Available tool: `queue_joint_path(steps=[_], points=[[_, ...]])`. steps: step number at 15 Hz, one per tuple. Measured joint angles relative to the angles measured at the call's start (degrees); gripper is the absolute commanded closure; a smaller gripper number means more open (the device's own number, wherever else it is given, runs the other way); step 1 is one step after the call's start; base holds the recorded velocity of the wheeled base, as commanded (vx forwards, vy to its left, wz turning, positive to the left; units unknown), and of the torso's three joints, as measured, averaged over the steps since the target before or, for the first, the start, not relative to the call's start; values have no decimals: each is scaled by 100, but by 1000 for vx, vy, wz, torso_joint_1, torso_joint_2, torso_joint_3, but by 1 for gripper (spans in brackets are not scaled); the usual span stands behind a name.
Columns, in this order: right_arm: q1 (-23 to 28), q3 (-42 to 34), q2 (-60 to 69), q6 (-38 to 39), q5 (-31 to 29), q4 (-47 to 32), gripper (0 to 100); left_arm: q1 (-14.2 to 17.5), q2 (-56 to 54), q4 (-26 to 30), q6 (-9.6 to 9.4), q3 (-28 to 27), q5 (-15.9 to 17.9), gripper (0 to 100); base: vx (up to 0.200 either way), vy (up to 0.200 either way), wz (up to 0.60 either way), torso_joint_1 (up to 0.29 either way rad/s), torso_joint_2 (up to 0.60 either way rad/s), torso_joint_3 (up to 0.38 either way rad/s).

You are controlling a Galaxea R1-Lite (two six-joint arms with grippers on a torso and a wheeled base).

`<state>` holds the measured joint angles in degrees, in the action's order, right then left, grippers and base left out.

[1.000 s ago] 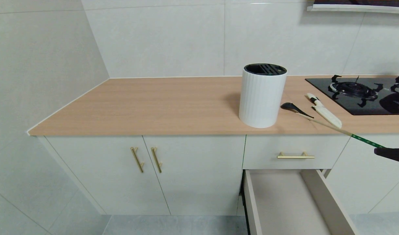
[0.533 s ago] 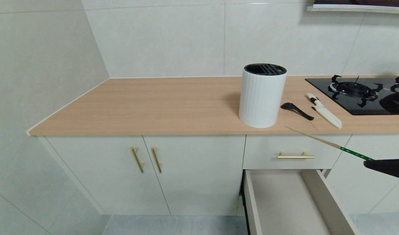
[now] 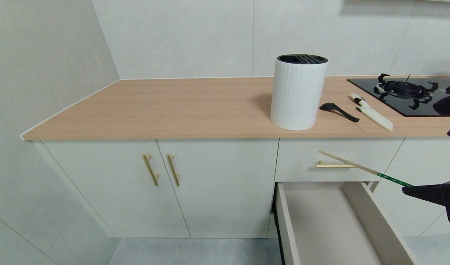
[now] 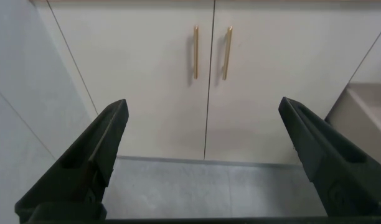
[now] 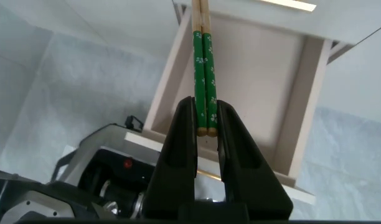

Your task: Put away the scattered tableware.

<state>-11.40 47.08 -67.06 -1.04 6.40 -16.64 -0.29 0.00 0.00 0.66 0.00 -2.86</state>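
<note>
The left end effector [image 4: 203,107] hangs low in front of the cupboard doors [image 4: 209,62], its jaws spread wide and empty. It is well clear of the work and can wait there.

On the tabletop [image 3: 173,106], toward its right end, stands the white ribbed holder [image 3: 299,92]. Just right of it lie a black spoon [image 3: 338,111] and then a pale knife [image 3: 371,116], both near the front edge and neither yet put away.

The chopsticks [image 3: 361,166] are off the tabletop. They are pinched as a pair at their green ends by the right end effector [image 3: 407,190], with the bare tips slanting up and left across the shut drawer front. The open drawer [image 3: 320,221] lies below them.

The step in hand looks like laying the pair in that drawer. To do it well:

- Bring the sticks closer to level first, since a tip held this high could catch the brass handle [image 3: 335,165] or the drawer's far wall.
- Centre them over the drawer floor, along its length.
- Lower until they are close to the floor before parting the jaws, because thin round sticks roll and may scatter if dropped.
- Lift straight up afterwards, clear of the drawer's side wall.
</note>
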Motion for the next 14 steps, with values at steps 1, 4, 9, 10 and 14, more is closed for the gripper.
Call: queue_joint_path(steps=[1,4,9,10,14], points=[[2,-9,-44,0,-9,4,100,0,0,-2,0,0,0,0,0,0,0,-188,481,286],[5,-15,-160,0,-20,9,100,-1,0,0,2,0,0,0,0,0,0,-170,473,290],[7,-17,-286,2,-22,4,100,2,0,-2,2,0,-2,0,0,0,0,-153,461,301],[2,-20,-300,2,-20,6,100,2,0,-7,2,0,-2,0,0,0,0,-124,456,325],[2,-28,-334,0,-20,0,100,2,0,2,2,0,0,0,0,0,0,-78,310,223]])
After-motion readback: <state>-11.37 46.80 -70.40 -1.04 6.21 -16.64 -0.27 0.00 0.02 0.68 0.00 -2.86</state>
